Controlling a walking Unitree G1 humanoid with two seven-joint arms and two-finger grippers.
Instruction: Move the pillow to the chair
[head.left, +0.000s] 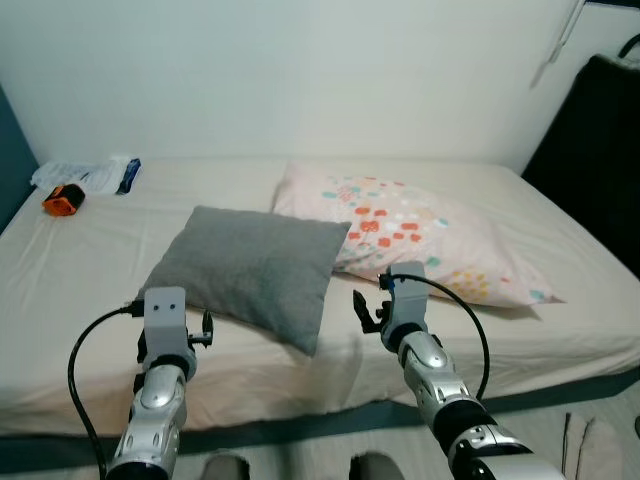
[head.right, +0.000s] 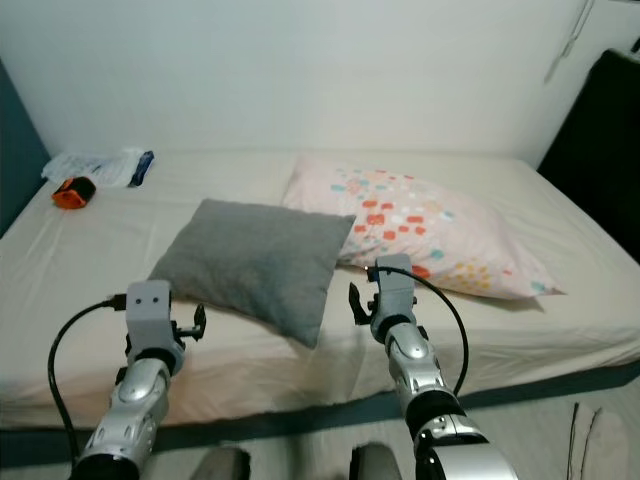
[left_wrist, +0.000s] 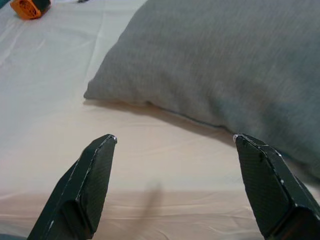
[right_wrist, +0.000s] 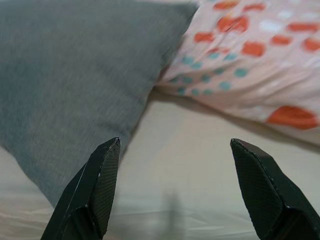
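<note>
While both arms hover at the near edge of the bed, nothing is gripped yet, so the scene breaks down like this:

Pillow: the grey pillow (head.left: 252, 265) lies flat on the bed (head.left: 90, 270), near the front edge and a little left of the middle, its far right corner resting on the patterned pillow (head.left: 430, 240) behind it.

Long axis: it sits turned like a diamond, one corner pointing toward the robot between the two arms and the opposite corner toward the wall; its longer run goes from near left to far right.

Left gripper: the left gripper (left_wrist: 172, 185) is spread wide and holds nothing, poised over bare sheet just short of the pillow's near left edge, which lies straight ahead of it.

Right gripper: the right gripper (right_wrist: 175, 187) is likewise spread and holding nothing, aimed at the sheet where the grey pillow's right edge meets the patterned one.

Which arm is nearer: I judge them about even, each just beside its own flank of the near corner; a two-sided reach forward looks natural.

Chair: a dark shape (head.left: 600, 160) stands at the far right beside the bed; whether that is the chair I cannot tell.

Elsewhere: an orange object (head.left: 62, 200) and some white packaging (head.left: 85, 174) lie at the far left corner, well apart from the pillow.
</note>
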